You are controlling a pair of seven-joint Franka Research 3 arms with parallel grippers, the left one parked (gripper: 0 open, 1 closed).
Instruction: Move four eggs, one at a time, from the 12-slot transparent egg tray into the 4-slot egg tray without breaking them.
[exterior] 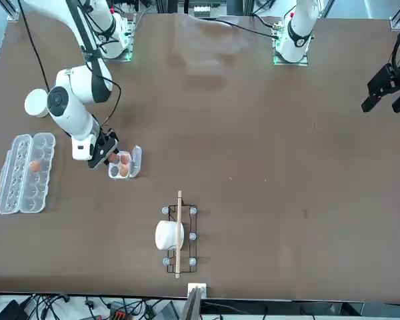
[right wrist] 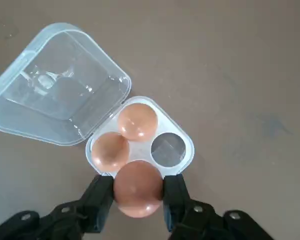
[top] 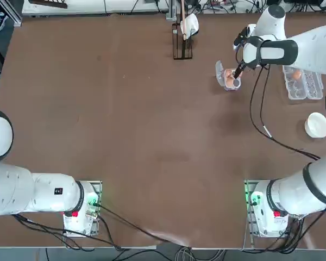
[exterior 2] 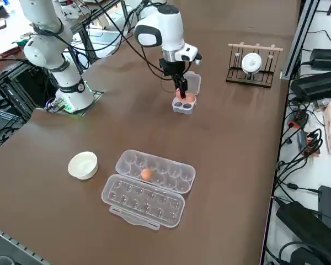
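One egg (right wrist: 136, 189) pinched in the right gripper (right wrist: 137, 196) above the brown table (top: 125, 136)

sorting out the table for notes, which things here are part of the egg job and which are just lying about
Job: right gripper shut on an egg; 4-slot egg tray holding two eggs; 12-slot transparent egg tray with one egg left.
Lying about: white bowl; wire rack.

robot lab: bench-mounted arms (top: 38, 190), cables (exterior 2: 298, 165)
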